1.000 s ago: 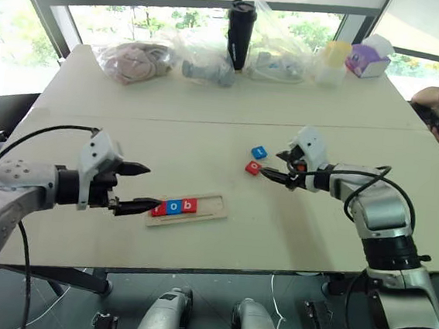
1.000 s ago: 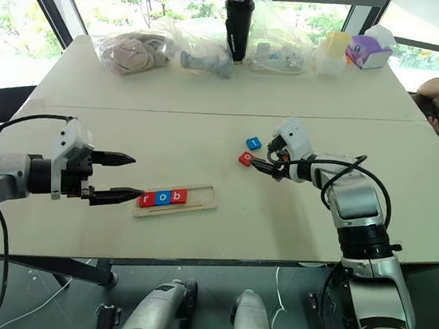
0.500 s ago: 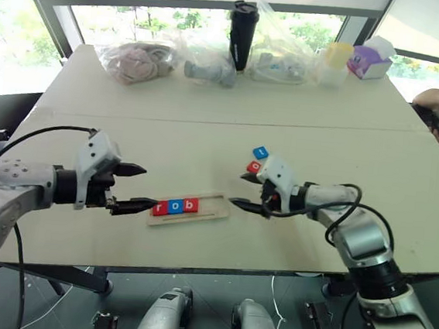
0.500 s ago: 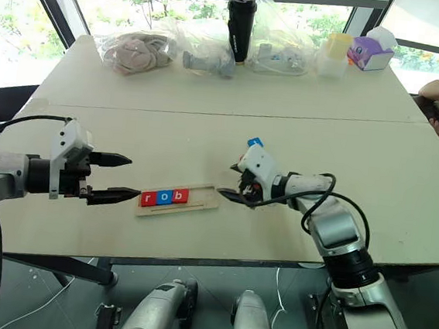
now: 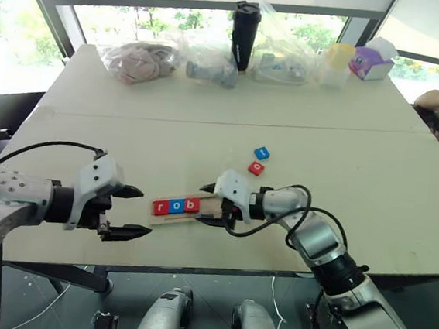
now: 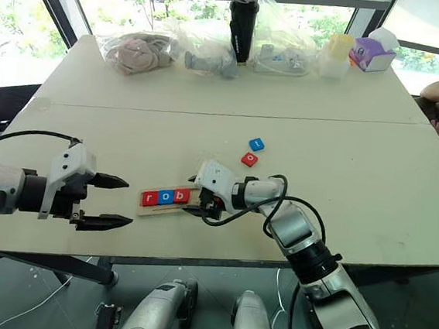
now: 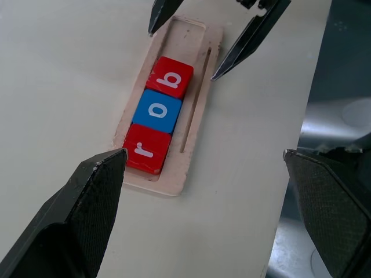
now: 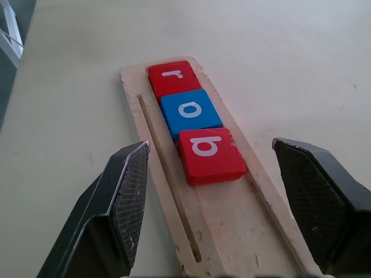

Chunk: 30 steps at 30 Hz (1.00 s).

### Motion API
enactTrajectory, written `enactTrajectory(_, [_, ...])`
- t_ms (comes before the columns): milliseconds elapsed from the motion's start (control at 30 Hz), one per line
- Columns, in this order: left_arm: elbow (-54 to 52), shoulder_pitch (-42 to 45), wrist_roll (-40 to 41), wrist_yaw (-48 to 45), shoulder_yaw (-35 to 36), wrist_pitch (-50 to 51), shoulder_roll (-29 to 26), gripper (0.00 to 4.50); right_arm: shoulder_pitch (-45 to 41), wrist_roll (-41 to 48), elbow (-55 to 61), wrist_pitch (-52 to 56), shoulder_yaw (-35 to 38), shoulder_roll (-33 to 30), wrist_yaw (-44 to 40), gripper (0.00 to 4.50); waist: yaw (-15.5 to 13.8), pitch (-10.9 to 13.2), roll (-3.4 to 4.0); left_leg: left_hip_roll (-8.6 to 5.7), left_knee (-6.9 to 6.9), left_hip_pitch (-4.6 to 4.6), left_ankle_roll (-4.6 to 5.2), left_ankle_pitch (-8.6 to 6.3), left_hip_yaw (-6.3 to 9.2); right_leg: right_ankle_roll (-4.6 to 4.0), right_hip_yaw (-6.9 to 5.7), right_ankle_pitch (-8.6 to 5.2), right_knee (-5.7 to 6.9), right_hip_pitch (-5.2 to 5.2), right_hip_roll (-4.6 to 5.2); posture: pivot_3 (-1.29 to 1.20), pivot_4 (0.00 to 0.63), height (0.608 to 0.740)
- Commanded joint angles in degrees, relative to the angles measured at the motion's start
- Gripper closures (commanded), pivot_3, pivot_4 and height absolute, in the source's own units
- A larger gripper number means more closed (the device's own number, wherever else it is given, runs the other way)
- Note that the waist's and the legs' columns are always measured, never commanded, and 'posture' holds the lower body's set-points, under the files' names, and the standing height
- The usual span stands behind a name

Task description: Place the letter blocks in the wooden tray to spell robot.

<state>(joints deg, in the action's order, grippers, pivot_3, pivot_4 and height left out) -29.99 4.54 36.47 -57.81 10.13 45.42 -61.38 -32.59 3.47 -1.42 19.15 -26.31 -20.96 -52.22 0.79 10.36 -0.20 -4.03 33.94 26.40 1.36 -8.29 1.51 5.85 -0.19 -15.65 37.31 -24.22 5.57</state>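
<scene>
The right gripper (image 5: pixel 204 203) had swung over from the two loose blocks (image 5: pixel 258 160) with wide, empty jaws around the tray (image 8: pixel 232 231) end, beside r, o, b, so two letters were still missing.

Three letter blocks sit side by side in the wooden tray (image 8: pixel 232 231), each bearing one white lowercase letter: a red block (image 8: pixel 173 78) reads "r", a blue block (image 8: pixel 190 112) next to it reads "o", and a red block (image 8: pixel 209 153) after that reads "b", so the row reads "rob". Two more blocks lie loose on the table (image 5: pixel 372 195) beyond the tray: a red one (image 5: pixel 256 168) with a white "o" and a blue one (image 5: pixel 262 152) whose white letter is too small to read for certain. Nothing else legible shows on the things at the far edge of the table
</scene>
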Motion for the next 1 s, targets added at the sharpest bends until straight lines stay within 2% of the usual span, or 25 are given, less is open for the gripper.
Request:
enactTrajectory(33, [-1.7, -0.1, 0.2, 1.0, 0.8, -0.2, 0.4, 0.00, -2.0, -2.4, -2.9, -3.6, -0.3, 1.1, 0.8, 1.02, 0.0, 0.0, 0.00, 0.00, 0.00, 0.00, -0.01, 0.01, 0.00, 0.00, 0.00, 0.00, 0.00, 0.00, -0.01, 0.00, 0.150, 0.740])
enactTrajectory(600, [-2.2, 0.4, -0.3, 3.2, -1.3, -0.3, 2.9, 0.00, -3.4, -4.7, -7.8, -7.5, 1.1, 1.7, 0.7, 1.02, 0.0, 0.0, -0.01, 0.00, 0.00, -0.04, -0.04, 0.03, 0.00, 0.08, -0.01, 0.05, 0.05, 0.03, -0.04, 0.00, 0.150, 0.740])
enactTrajectory(833, [-1.7, 0.9, 0.1, 2.7, -1.2, -0.8, 3.1, 0.00, -0.7, 6.4, 4.2, -1.5, 6.3, 0.6, -6.1, 1.02, -0.1, 0.0, 0.00, 0.00, 0.00, -0.04, -0.05, 0.03, 0.00, 0.14, -0.01, 0.08, 0.05, 0.02, -0.04, 0.00, 0.150, 0.740])
enactTrajectory(900, [-1.4, 2.0, 1.1, 2.5, -0.8, -0.6, 3.5, 0.00, -0.8, 11.6, 8.6, 3.9, 10.2, 0.3, -6.1, 1.02, -0.1, 0.0, 0.00, 0.00, 0.00, -0.03, -0.05, 0.03, 0.02, 0.14, -0.01, 0.08, 0.05, 0.03, -0.03, 0.00, 0.150, 0.740])
enactTrajectory(1000, [-0.7, 4.6, 3.2, 2.9, 0.3, 0.1, 4.9, 0.00, -2.3, 18.5, 11.8, 13.2, 19.1, 0.4, -0.8, 1.02, -0.3, 0.0, -0.02, 0.00, 0.02, -0.05, -0.04, 0.03, 0.04, 0.09, -0.01, 0.05, 0.06, 0.06, -0.02, 0.00, 0.150, 0.740])
